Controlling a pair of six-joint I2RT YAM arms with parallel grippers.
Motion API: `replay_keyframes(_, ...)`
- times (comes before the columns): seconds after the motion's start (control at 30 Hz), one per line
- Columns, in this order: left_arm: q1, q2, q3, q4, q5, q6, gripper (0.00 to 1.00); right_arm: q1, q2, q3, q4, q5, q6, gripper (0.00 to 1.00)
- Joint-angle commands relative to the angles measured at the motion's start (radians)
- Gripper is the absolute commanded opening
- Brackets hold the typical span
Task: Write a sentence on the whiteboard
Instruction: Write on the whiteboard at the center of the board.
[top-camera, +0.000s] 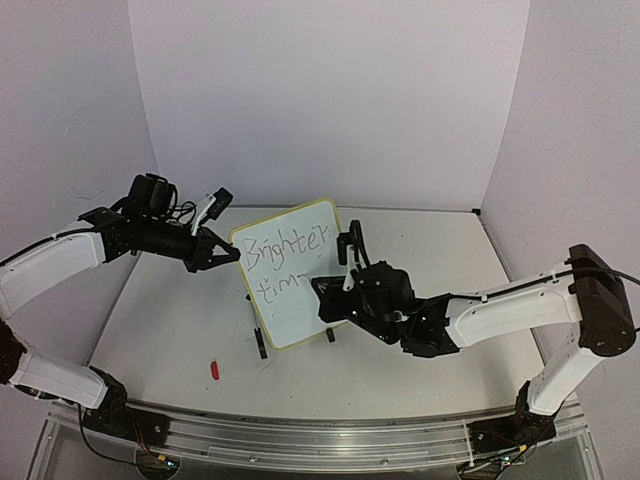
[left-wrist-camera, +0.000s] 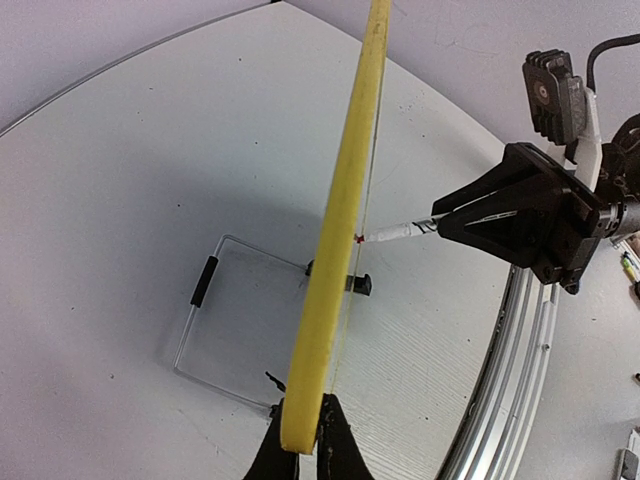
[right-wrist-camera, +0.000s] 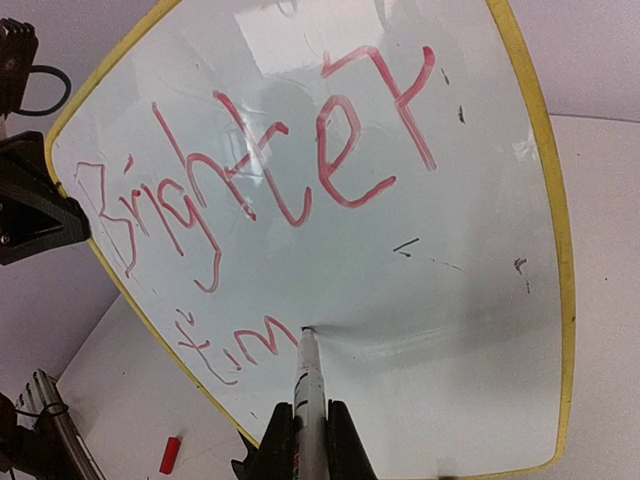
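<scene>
Pinched between the right gripper (right-wrist-camera: 305, 440) fingers, the marker (right-wrist-camera: 309, 372) presses its tip to the whiteboard (right-wrist-camera: 560, 260). Of the sentence (right-wrist-camera: 270, 190), "Brighter" is written in red and "tim" is begun; the rest is left to write. The whiteboard stands mid-table (top-camera: 170, 320), its yellow edge clamped in the left gripper (left-wrist-camera: 300, 445).

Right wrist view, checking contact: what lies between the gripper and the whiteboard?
A marker, held by the right gripper, tip on the whiteboard, seen in that view.
</scene>
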Motion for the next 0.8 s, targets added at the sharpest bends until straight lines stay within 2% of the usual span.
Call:
replay_keyframes(0.0, -0.005, 0.005, -0.021, -0.066, -0.088, 0.043, 0.00, -0.010, -0.024, 0.013, -0.005, 0.066, 0.008, 0.00)
replay_keyframes(0.47, -0.005, 0.004, -0.020, -0.066, -0.091, 0.045, 0.00, -0.010, -0.055, 0.020, -0.006, 0.076, -0.016, 0.00)
replay_keyframes(0.77, -0.005, 0.004, -0.020, -0.066, -0.091, 0.044, 0.00, -0.010, -0.022, 0.052, 0.011, 0.009, -0.043, 0.00)
